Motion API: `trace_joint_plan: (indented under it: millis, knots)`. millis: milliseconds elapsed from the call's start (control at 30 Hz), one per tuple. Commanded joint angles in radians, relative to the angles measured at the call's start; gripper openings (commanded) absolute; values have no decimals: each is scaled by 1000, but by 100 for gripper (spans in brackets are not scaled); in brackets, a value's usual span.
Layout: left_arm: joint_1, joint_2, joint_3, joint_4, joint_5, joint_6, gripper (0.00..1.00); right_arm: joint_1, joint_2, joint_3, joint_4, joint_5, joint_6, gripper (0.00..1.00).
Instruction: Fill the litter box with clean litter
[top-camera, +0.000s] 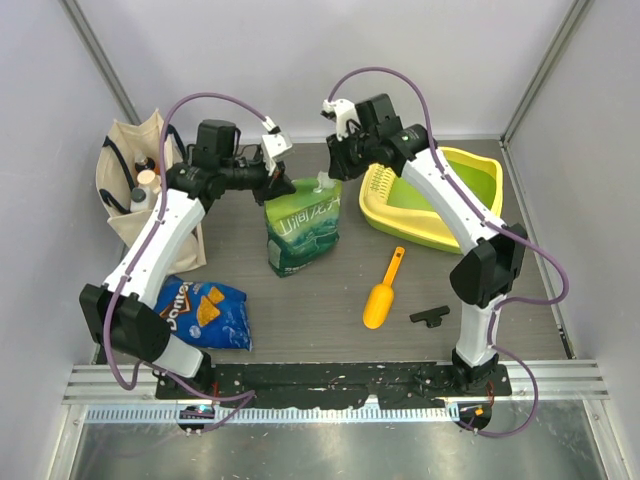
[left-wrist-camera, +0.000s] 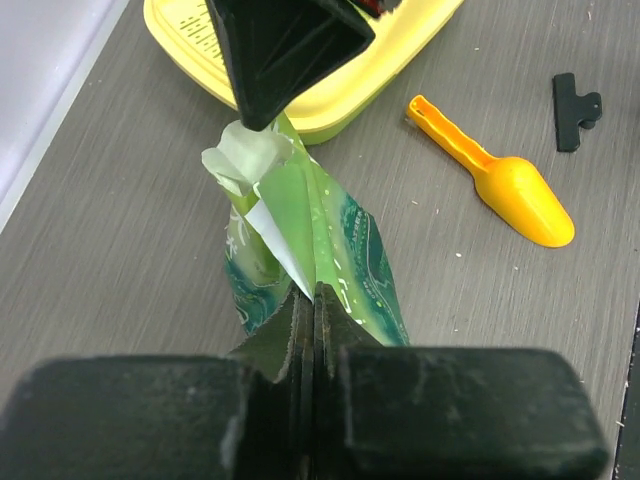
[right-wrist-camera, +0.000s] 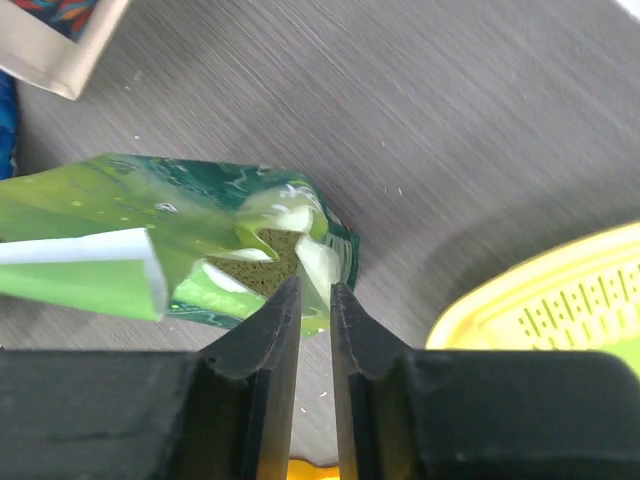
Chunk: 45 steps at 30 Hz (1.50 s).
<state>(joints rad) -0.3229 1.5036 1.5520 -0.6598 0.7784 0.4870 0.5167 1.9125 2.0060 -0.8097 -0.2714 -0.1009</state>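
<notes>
The green pouch stands upright mid-table, its top torn open. My left gripper is shut on the pouch's top edge, which shows in the left wrist view. My right gripper hangs over the pouch's other top corner. In the right wrist view its jaws stand a narrow gap apart, with a pale flap of the pouch between the tips. Olive-brown clean litter shows inside the pouch mouth. The litter box, yellow rim and green basin, lies at the back right and holds no litter that I can see.
An orange scoop and a black clip lie in front of the litter box. A blue Doritos bag lies at the front left. A cloth tote with bottles stands at the back left.
</notes>
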Motion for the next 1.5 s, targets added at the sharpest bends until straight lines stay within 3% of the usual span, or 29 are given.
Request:
trace_joint_plan:
  millis: [0, 333, 433, 600, 733, 967, 1167, 1333, 1400, 1467]
  knots:
    - [-4, -63, -7, 25, 13, -2, 0, -4, 34, 140, -42, -155, -86, 27]
    - [-5, -131, -102, 134, -10, -48, 0, -4, 216, 440, -299, -178, -240, 45]
    - [-5, -137, -113, 141, -14, -50, 0, -3, 227, 445, -313, -175, -252, 48]
    - [-5, -141, -124, 146, -19, -50, 0, 0, 237, 436, -348, -169, -266, 47]
    - [-4, -140, -125, 155, -16, -54, 0, 0, 237, 407, -349, -169, -267, 38]
    - [-4, -140, -128, 163, -11, -61, 0, 0, 235, 408, -261, -161, -209, 42]
    - [-4, -141, -133, 164, -11, -61, 0, 6, 246, 415, -252, -158, -183, 34]
    - [-5, -141, -136, 170, -18, -65, 0, 13, 246, 410, -260, -137, -192, 14]
    - [-5, -141, -138, 183, -57, -67, 0, 12, 238, 410, -246, -91, -189, 2]
    - [-5, -143, -142, 210, -111, -76, 0, 13, 223, 404, -173, 72, -131, 1]
